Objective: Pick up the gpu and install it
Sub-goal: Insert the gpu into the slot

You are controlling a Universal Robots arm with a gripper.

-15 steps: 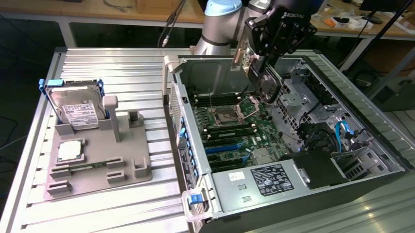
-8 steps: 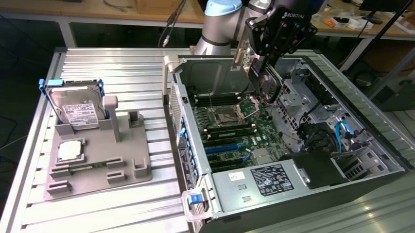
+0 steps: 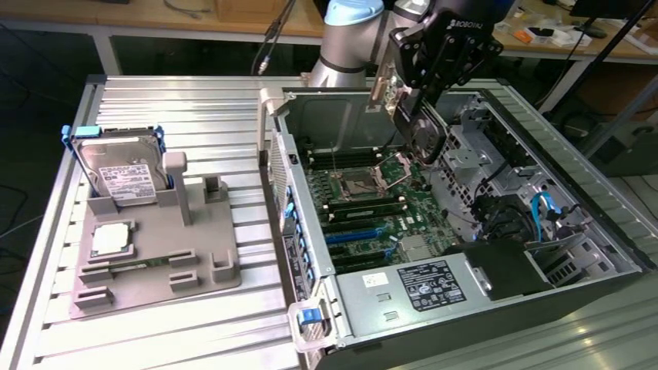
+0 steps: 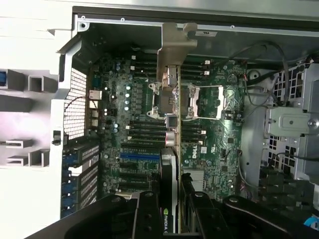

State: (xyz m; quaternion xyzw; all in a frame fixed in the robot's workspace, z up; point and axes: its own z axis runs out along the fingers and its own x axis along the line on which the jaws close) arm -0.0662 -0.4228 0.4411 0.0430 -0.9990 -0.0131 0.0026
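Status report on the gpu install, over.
Gripper shut on gpu. It hangs edge-down over the motherboard, not seated. No obstruction seen beneath.

Gpu [image 3: 421, 135] in the jaws, above the open computer case [image 3: 276, 166].

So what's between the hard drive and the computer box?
In the exterior view, two upright posts of the grey holder, then bare ribbed table.

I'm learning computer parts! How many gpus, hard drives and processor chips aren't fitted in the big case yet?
gpu: 1
hard drive: 1
processor chip: 1
Total: 3
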